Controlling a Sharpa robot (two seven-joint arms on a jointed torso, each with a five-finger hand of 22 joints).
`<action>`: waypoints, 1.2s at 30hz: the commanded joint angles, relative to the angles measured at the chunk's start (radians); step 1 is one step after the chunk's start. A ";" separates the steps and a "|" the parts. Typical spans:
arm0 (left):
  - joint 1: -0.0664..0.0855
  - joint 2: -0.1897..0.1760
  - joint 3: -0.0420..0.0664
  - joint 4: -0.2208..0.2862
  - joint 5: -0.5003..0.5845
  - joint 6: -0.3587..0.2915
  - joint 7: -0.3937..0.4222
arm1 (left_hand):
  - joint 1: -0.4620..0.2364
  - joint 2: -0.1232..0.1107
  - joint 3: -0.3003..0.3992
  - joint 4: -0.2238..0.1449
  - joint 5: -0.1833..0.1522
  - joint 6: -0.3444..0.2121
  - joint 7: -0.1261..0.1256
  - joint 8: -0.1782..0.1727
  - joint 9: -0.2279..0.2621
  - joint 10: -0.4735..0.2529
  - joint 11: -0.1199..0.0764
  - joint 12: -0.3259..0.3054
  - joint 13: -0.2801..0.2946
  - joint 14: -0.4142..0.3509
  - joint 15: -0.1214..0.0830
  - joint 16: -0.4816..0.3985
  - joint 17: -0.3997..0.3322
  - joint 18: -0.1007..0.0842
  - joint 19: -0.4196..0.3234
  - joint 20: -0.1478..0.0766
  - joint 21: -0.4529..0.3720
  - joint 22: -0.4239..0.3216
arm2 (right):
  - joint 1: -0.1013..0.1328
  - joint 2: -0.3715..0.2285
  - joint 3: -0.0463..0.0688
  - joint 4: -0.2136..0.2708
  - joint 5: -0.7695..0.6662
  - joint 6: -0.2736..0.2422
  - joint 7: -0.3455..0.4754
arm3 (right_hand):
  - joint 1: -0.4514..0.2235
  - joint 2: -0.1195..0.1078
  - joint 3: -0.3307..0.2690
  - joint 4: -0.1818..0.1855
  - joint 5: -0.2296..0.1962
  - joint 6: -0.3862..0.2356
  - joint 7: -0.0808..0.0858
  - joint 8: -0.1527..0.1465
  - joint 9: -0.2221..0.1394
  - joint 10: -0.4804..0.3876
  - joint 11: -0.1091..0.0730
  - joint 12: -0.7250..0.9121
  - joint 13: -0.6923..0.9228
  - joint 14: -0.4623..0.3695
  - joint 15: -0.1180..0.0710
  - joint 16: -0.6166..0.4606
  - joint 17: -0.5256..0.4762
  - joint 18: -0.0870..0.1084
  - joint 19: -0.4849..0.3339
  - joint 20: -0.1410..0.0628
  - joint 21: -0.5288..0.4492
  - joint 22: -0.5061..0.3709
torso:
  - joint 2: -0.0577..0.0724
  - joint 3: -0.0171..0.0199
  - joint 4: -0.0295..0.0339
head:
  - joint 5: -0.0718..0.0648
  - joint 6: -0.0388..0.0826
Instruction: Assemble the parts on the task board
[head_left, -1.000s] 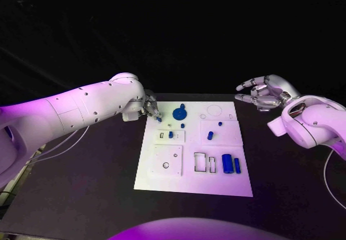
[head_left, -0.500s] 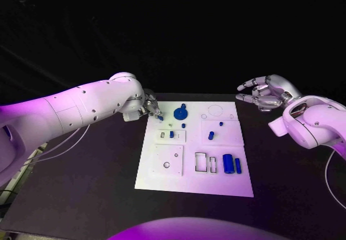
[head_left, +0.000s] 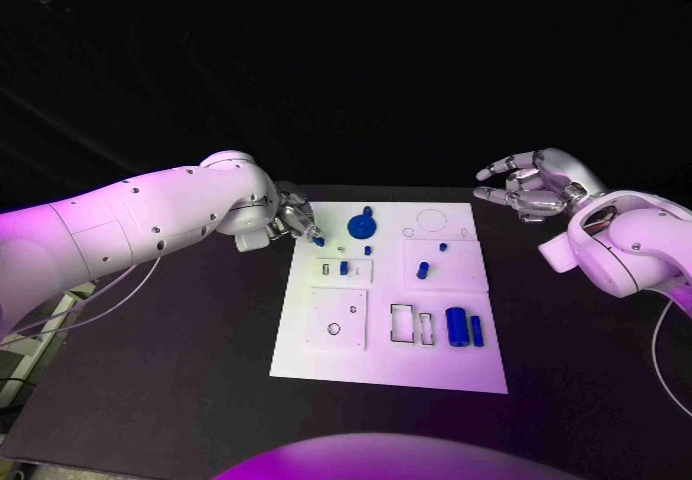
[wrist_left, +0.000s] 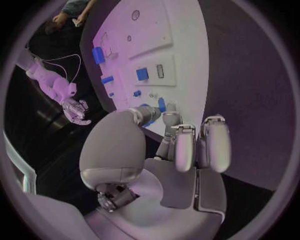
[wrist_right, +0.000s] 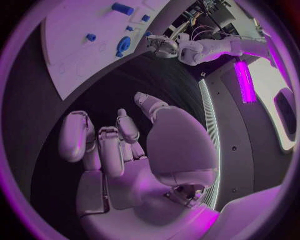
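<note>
Pinching a small blue part (head_left: 317, 238) at the fingertips, left hand (head_left: 296, 218) over the far left corner of the task board (head_left: 387, 372) — grip on the piece partly hidden in the wrist view. Hanging off the board's far right side, right hand (head_left: 529, 187) w/ fingers apart & loosely curled, holding nothing. Lying on the board — round blue part (head_left: 361, 223) far-centre, blue cylinder (head_left: 454, 326) near right.

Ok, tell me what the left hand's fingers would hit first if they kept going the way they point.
Probably the surface of the task board near its far left corner; the left hand points down toward it, though depth is unclear.
</note>
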 joint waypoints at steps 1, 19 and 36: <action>-0.006 -0.019 0.000 0.035 0.017 -0.044 0.057 | -0.001 -0.012 0.170 -0.180 0.008 0.010 0.000 0.002 -0.001 0.010 -0.001 0.006 0.005 0.079 -0.008 0.006 0.178 -0.018 0.003 0.000 0.004 0.003 | 0.000 -0.001 0.000 0.002 -0.004 -0.005 0.005 | -0.008 0.002 0.000 0.009 0.005 -0.002 -0.005 0.005 -0.001 -0.003 0.000 -0.003 -0.001 0.070 -0.006 -0.004 0.126 0.011 -0.007 -0.002 -0.006 -0.001 | 0.000 -0.0001 0.0008 | 0.004 -0.001; -0.048 -0.098 0.000 0.174 -0.051 -0.110 0.066 | -0.001 -0.037 0.173 -0.187 0.077 0.047 -0.010 -0.009 -0.009 0.054 -0.011 0.022 0.039 0.081 -0.017 0.009 0.182 -0.019 0.006 -0.009 0.009 0.010 | 0.000 -0.006 0.000 0.004 -0.004 -0.008 0.005 | -0.010 0.004 0.000 0.012 0.006 -0.002 -0.005 0.006 -0.002 -0.003 0.000 -0.003 -0.001 0.070 -0.006 -0.005 0.126 0.011 -0.007 -0.002 -0.006 -0.001 | 0.001 -0.0008 -0.0018 | 0.015 -0.005; -0.058 -0.087 0.000 0.197 -0.166 -0.112 0.020 | -0.007 -0.051 0.171 -0.184 0.143 0.064 -0.016 -0.013 -0.009 0.075 -0.017 0.029 0.057 0.083 -0.023 0.013 0.187 -0.018 0.006 -0.013 0.008 0.008 | 0.000 -0.007 0.000 0.005 -0.003 -0.008 0.007 | -0.011 0.005 -0.001 0.014 0.006 -0.002 -0.006 0.006 -0.002 -0.002 0.000 -0.003 -0.001 0.070 -0.006 -0.005 0.126 0.011 -0.006 -0.002 -0.006 -0.001 | 0.002 -0.0002 -0.0030 | 0.017 -0.011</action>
